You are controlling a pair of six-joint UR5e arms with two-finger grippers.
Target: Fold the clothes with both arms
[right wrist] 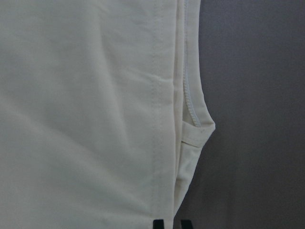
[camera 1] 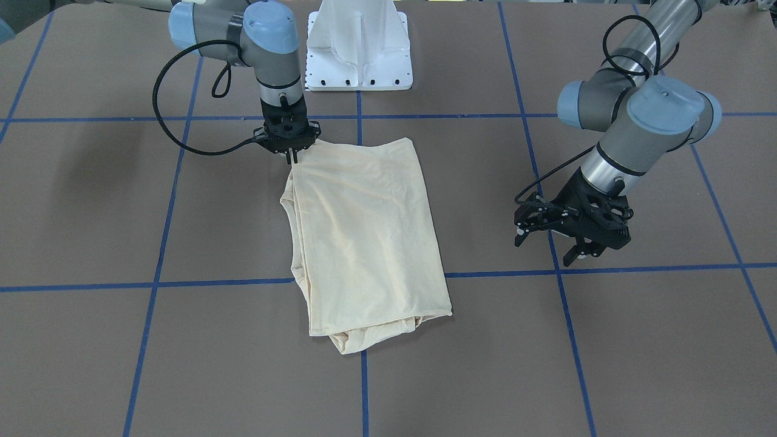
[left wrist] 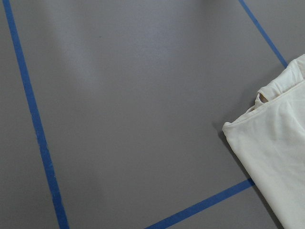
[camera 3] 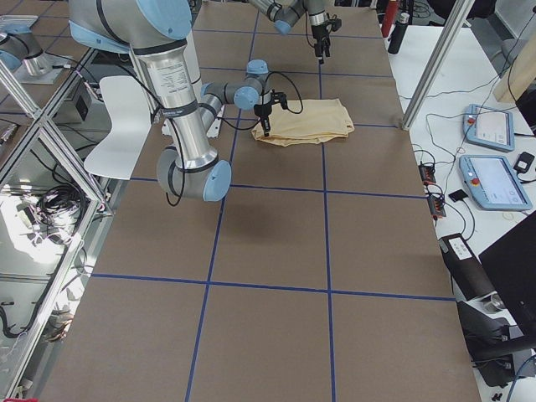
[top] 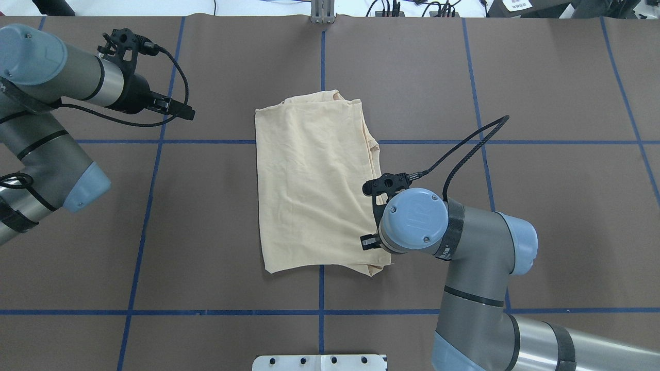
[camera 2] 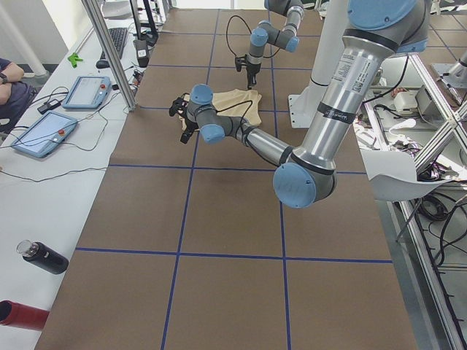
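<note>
The brown tabletop (camera 1: pixel 91 364), crossed by blue tape lines (camera 1: pixel 152 285), carries a single garment in its middle, well away from every edge. The right arm (camera 1: pixel 267 36) reaches down over the part of the cloth nearest the robot's side of the tabletop, close to the white base pedestal (camera 1: pixel 358 48). The left arm (camera 1: pixel 643 127) hangs off to the side over bare tabletop.

The shirt (camera 1: pixel 364 230) lies flat as a long, narrow rectangle, running from the robot's side toward the operators' side. Stacked layers show along one long edge and at the far end, and no sleeve sticks out, so the lengthwise folds look done. No print is visible. What seems left is at least one crosswise fold to shorten the rectangle, plus some tidying of the uneven far end.

The right gripper (camera 1: pixel 292 156) stands upright at the shirt's near corner, its fingers drawn close together with the hemmed edge between them. It looks to be starting to let go of that corner, though the wrist view shows only the fingertips. The left gripper (camera 1: pixel 546 247) hovers well apart from the shirt, fingers spread and holding nothing.
</note>
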